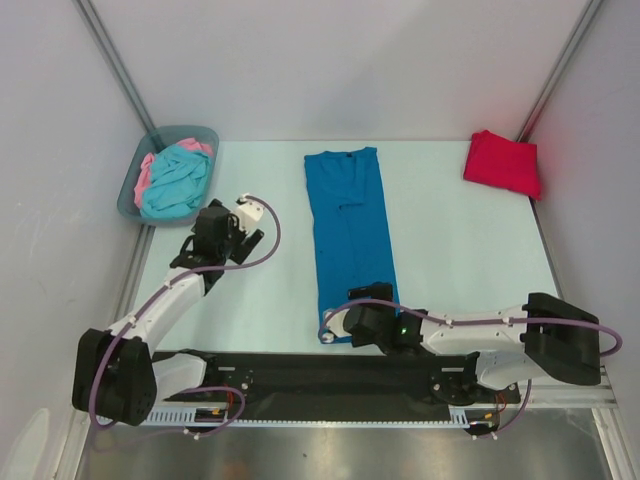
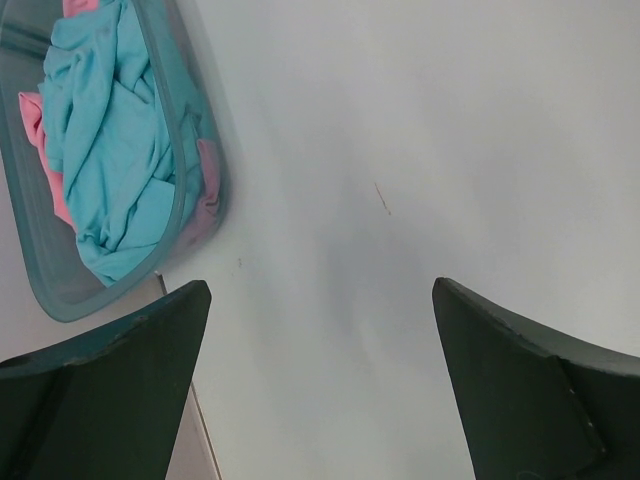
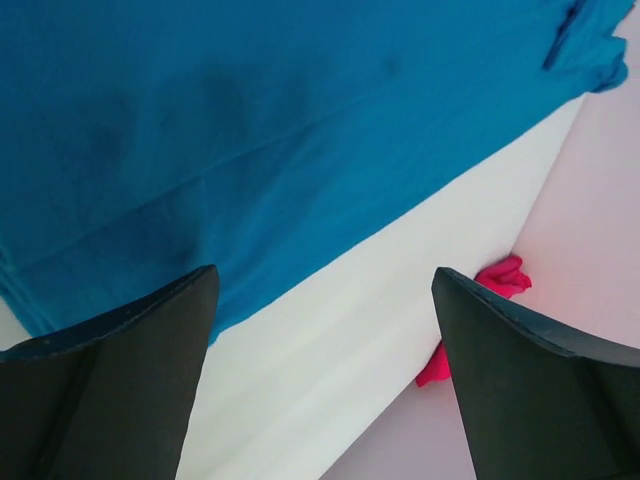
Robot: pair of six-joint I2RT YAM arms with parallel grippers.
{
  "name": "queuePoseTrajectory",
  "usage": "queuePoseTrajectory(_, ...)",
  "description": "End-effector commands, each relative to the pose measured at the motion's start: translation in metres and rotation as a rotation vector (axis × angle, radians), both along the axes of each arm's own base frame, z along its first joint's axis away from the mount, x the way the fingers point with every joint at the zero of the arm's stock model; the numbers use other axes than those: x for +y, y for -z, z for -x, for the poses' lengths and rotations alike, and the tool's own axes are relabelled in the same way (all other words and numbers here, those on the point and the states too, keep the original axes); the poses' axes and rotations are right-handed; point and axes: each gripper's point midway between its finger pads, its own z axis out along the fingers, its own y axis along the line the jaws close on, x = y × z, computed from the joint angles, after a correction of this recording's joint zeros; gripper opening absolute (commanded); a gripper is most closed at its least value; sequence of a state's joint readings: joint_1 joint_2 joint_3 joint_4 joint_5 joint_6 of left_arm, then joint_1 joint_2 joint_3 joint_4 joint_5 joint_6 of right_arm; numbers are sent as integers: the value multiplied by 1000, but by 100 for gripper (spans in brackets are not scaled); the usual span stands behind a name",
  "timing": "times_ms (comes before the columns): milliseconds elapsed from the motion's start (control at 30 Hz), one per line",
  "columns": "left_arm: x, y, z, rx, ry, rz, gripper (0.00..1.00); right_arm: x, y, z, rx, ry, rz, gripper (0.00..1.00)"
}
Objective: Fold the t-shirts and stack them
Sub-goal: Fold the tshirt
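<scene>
Inspection finding: I can read no text, label, brand, number or sign in any of my three views. The blue t-shirt (image 1: 348, 225), the red t-shirt (image 1: 502, 163), the turquoise t-shirt (image 1: 178, 180) and the bin (image 1: 190, 131) holding it show plain surfaces with no print. Small fittings along the base rail (image 1: 330, 375) are too small for me to make out any marking.
</scene>
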State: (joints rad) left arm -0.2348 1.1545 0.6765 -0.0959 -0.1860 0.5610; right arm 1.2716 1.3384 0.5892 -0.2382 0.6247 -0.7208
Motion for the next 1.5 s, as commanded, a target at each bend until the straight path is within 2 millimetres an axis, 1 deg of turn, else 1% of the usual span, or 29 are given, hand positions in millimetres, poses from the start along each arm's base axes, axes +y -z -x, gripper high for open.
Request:
queuePoseTrajectory(0, 5, -12, -10, -63, -26, -2, 100, 14, -28, -15, -96, 67, -100, 93)
queuePoseTrajectory(33, 4, -12, -9, -67, -23, 2, 100, 8, -40, -25, -171, 101, -105, 94)
queuePoseTrajectory(67, 2, -12, -8, -67, -14, 11, 100, 11, -50, -34, -242, 100, -133, 95)
queuePoseTrajectory(100, 2, -11, -7, -65, -12, 13, 100, 6, -57, -43, -266, 139, -151, 95)
queuePoseTrajectory(133, 1, -14, -7, -75, -9, 17, 100, 10, -59, -44, -244, 142, -174, 95)
queuePoseTrajectory(167, 2, -15, -7, -80, -9, 12, 100, 7, -54, -38, -169, 168, -162, 95)
queuePoseTrajectory(200, 3, -15, -6, -82, -11, 9, 100, 9, -50, -31, -105, 158, -164, 96)
queuePoseTrajectory(233, 3, -15, -6, -84, -11, 4, 100, 18, -41, -18, -13, 110, -179, 97)
queuePoseTrajectory(300, 4, -14, -7, -83, -17, -2, 100, 21, -38, 2, 81, 82, -189, 97)
queuePoseTrajectory(333, 5, -12, -6, -79, -16, -4, 100, 28, -34, 16, 141, 38, -197, 96)
queuePoseTrajectory(367, 5, -12, -6, -80, -14, -6, 100, 25, -33, 23, 172, 23, -192, 96)
queuePoseTrajectory(400, 5, -9, -6, -73, -16, -11, 100, 27, -34, 29, 206, 14, -201, 96)
queuePoseTrajectory(433, 6, -9, -6, -75, -18, -13, 100, 30, -31, 40, 272, -19, -207, 96)
queuePoseTrajectory(467, 6, -8, -6, -72, -18, -18, 100, 26, -30, 48, 310, -28, -186, 95)
queuePoseTrajectory(500, 7, -5, -6, -62, -19, -24, 100, 30, -38, 53, 336, -41, -214, 94)
queuePoseTrajectory(533, 8, -4, -6, -61, -25, -29, 100, 32, -37, 63, 394, -68, -221, 93)
queuePoseTrajectory(600, 9, -2, -7, -53, -28, -34, 100, 30, -36, 74, 446, -95, -216, 93)
queuePoseTrajectory(667, 10, 0, -7, -49, -33, -39, 100, 29, -30, 83, 492, -115, -211, 93)
queuePoseTrajectory(767, 11, 1, -7, -44, -36, -44, 100, 31, -18, 90, 513, -136, -208, 93)
queuePoseTrajectory(800, 11, 2, -7, -42, -38, -45, 100, 32, -14, 96, 521, -157, -196, 93)
queuePoseTrajectory(933, 12, -1, -8, -49, -42, -45, 100, 33, 2, 101, 487, -169, -138, 93)
queuePoseTrajectory(1033, 12, -1, -7, -52, -43, -42, 100, 35, 8, 106, 472, -185, -114, 93)
queuePoseTrajectory(1200, 10, -6, -7, -66, -39, -32, 100, 38, 22, 103, 391, -198, -64, 93)
queuePoseTrajectory(1233, 10, -6, -7, -64, -39, -33, 100, 41, 20, 98, 351, -195, -72, 93)
queuePoseTrajectory(1300, 10, -6, -7, -66, -38, -30, 100, 42, 22, 94, 313, -193, -64, 92)
queuePoseTrajectory(1333, 10, -7, -7, -67, -37, -29, 100, 44, 18, 88, 274, -189, -72, 92)
queuePoseTrajectory(1467, 11, -4, -6, -61, -38, -35, 100, 46, 13, 86, 256, -193, -80, 92)
